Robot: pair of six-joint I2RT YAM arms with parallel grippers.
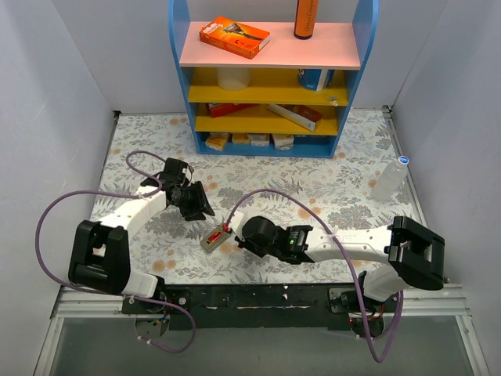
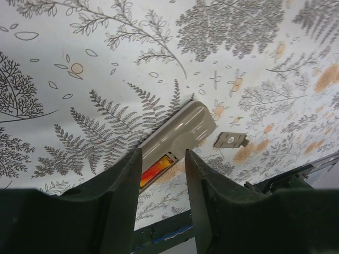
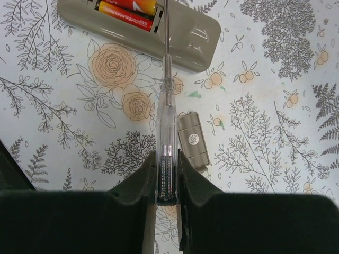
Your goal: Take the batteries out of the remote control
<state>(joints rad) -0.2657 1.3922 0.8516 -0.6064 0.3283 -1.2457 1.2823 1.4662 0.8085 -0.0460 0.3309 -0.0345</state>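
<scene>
Floral-patterned cloth (image 1: 329,204) covers the table, and the remote control (image 1: 217,235) lies on it left of centre, toward the near edge, with its open recess facing up. Both batteries (image 3: 127,9) sit side by side in that recess, so neither has been lifted out.

A clear-handled screwdriver (image 3: 165,121) runs from the right gripper (image 3: 167,157) out to the compartment's edge. The jaws are clamped on its handle, most likely so the thin tip can lever a cell up where the fingers cannot fit.

The small grey plate (image 3: 192,140), probably the compartment cover, rests flat on the cloth just beside the shaft and apart from the remote.

At the remote's far-left side, the left gripper (image 2: 163,156) has its jaws parted and holds nothing. The remote's end shows through the gap, which suggests it is placed to steady the body or take a freed battery.

A blue shelf (image 1: 313,51) stands at the far edge and a bottle (image 1: 389,178) at the right, both well away from the work.
</scene>
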